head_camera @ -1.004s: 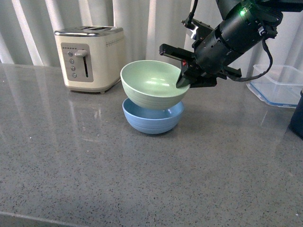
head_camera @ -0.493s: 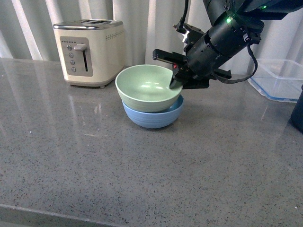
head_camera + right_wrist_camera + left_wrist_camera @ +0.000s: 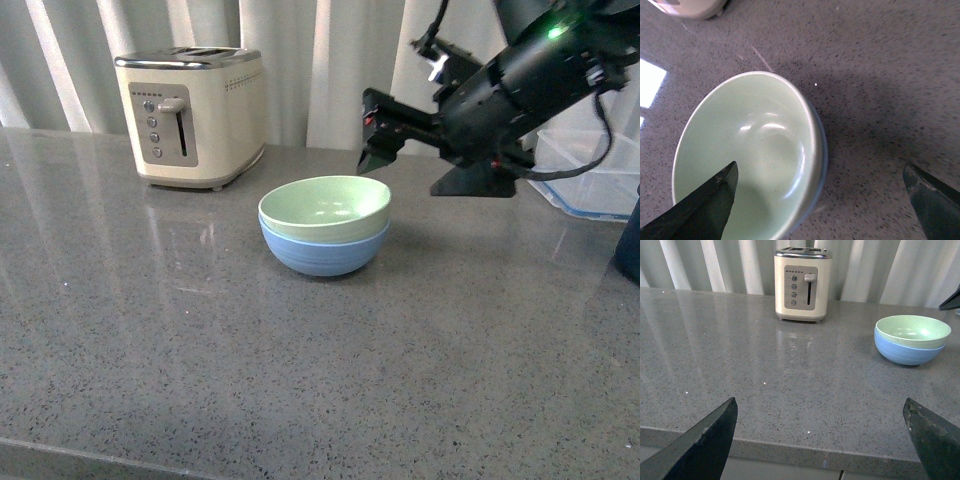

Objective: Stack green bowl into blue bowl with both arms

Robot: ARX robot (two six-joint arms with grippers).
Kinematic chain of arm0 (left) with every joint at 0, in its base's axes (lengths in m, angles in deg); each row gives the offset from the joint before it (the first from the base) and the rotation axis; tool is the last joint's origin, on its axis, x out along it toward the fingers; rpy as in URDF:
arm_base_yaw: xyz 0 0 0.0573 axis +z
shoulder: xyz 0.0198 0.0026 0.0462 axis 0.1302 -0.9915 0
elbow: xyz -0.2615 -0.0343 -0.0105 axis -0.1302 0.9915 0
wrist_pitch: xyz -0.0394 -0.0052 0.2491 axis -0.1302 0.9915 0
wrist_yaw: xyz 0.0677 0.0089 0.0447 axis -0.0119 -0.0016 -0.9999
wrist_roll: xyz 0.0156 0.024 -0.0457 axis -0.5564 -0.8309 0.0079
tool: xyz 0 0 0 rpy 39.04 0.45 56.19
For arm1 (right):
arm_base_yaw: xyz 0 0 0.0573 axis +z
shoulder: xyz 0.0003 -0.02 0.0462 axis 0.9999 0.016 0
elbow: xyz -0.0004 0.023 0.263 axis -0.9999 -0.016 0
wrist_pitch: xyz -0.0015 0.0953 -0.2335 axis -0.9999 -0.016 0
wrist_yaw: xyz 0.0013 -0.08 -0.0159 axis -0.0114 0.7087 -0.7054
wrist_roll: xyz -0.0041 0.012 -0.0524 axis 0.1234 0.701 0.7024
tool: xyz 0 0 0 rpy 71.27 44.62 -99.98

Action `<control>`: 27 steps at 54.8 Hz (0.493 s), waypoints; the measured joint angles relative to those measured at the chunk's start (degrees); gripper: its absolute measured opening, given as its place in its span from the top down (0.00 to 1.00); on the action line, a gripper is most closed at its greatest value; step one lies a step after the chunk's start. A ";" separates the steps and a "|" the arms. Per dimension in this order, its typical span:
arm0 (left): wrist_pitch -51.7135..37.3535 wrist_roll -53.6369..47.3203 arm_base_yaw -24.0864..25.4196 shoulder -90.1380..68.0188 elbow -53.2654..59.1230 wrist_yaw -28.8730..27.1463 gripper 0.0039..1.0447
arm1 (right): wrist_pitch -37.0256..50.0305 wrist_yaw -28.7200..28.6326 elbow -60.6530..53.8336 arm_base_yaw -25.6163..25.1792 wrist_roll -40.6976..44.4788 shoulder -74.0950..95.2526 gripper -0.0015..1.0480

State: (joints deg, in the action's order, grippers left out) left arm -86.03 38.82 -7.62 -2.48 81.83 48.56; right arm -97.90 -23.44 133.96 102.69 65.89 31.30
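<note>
The pale mint-green glossy round bowl (image 3: pixel 325 208) is sitting nested inside the light blue ridged bowl (image 3: pixel 322 253), toward the bench's far edge, right of the cream toaster (image 3: pixel 190 117). I'm seeing my right gripper (image 3: pixel 435 165) hanging wide open above them, empty. My left gripper (image 3: pixel 822 437) is spread wide too, near the front edge.

Bright, even light; countertop (image 3: pixel 200 330) glare streaks (claw tips blurred).
</note>
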 joint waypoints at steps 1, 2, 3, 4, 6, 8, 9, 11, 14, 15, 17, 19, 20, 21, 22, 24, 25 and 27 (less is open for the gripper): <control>0.00 0.00 0.00 0.00 0.00 0.00 0.06 | 0.66 0.15 -1.31 -0.44 0.07 -1.33 0.09; 0.00 0.00 0.00 0.00 0.00 0.00 0.06 | 1.36 0.28 -2.67 -0.90 0.17 -2.73 0.10; 0.00 0.00 0.00 0.00 0.00 0.00 0.06 | 2.38 0.61 -4.76 -1.64 0.57 -4.90 0.10; 0.00 0.00 0.00 0.00 0.00 0.00 0.06 | 3.04 0.79 -6.25 -2.19 0.85 -6.38 0.10; 0.00 -0.02 0.00 0.00 0.00 0.00 0.06 | 4.22 1.05 -9.33 -3.34 1.49 -9.42 0.10; 0.00 -0.02 0.00 0.00 0.00 0.00 0.06 | 5.16 1.27 -11.78 -4.24 2.10 -11.72 0.10; 0.00 0.00 0.00 0.00 0.00 0.00 0.06 | 5.68 1.46 -13.44 -4.85 2.54 -13.25 0.10; 0.00 0.00 0.00 0.00 0.00 0.00 0.06 | 6.32 1.77 -16.83 -6.10 3.10 -16.28 0.10; 0.00 0.00 0.00 0.00 0.00 0.00 0.06 | 6.78 1.88 -22.23 -8.13 3.54 -20.87 0.10; 0.00 0.00 0.00 0.00 0.00 0.00 0.06 | 6.75 1.92 -25.00 -9.22 3.61 -23.21 0.10; 0.00 -0.02 0.00 0.00 0.00 0.00 0.06 | 6.75 2.05 -27.71 -10.32 3.52 -25.44 0.10; 0.00 -0.02 0.00 0.00 0.00 0.00 0.06 | 6.75 2.12 -30.38 -11.37 3.32 -27.76 0.10; 0.00 -0.02 0.00 0.00 0.00 0.00 0.06 | 6.73 2.10 -32.20 -12.11 3.17 -29.38 0.10; 0.00 0.00 0.00 0.00 0.00 0.00 0.06 | 6.64 2.10 -33.14 -12.48 3.08 -30.23 0.10; 0.00 0.00 0.00 0.00 0.00 0.00 0.06 | 6.36 2.12 -34.99 -13.22 2.91 -32.00 0.10; 0.00 0.00 0.00 0.00 0.00 0.00 0.06 | 5.64 2.08 -37.79 -14.25 2.67 -34.75 0.10; 0.00 0.00 0.00 0.00 0.00 0.00 0.06 | 5.09 2.10 -39.69 -14.91 2.58 -36.63 0.10; 0.00 -0.02 0.00 0.00 0.00 0.00 0.06 | 4.37 2.29 -42.60 -15.87 2.56 -39.71 0.10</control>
State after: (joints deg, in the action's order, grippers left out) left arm -86.03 38.80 -7.62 -2.48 81.83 48.56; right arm -93.53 -21.15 91.36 86.82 68.45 -8.41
